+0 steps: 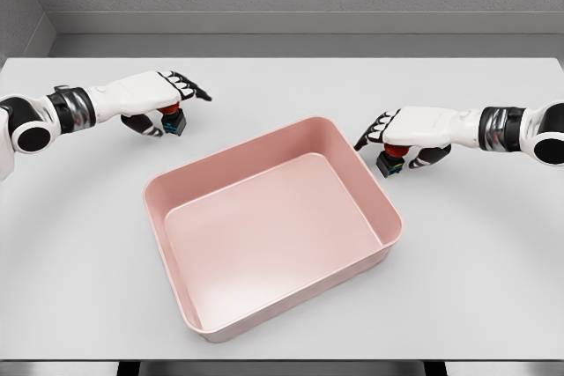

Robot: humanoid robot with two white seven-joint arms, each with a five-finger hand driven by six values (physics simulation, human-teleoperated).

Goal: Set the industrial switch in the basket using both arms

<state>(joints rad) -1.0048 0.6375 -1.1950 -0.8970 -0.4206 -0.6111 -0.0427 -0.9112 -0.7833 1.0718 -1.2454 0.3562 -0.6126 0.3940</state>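
Left hand (159, 99) is open over one industrial switch (173, 121); right hand (407, 134) is open over another (390, 164); pink basket (176, 184) lies between.

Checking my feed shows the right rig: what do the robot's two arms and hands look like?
Both arms match: glossy white shells, with black joint sections and silver metallic rings near the wrist. The left hand and right hand each have a white back and palm with black fingers. The arm segments are rounded; the left shows a round black cap at the picture's edge. No loose cables or markings are visible.
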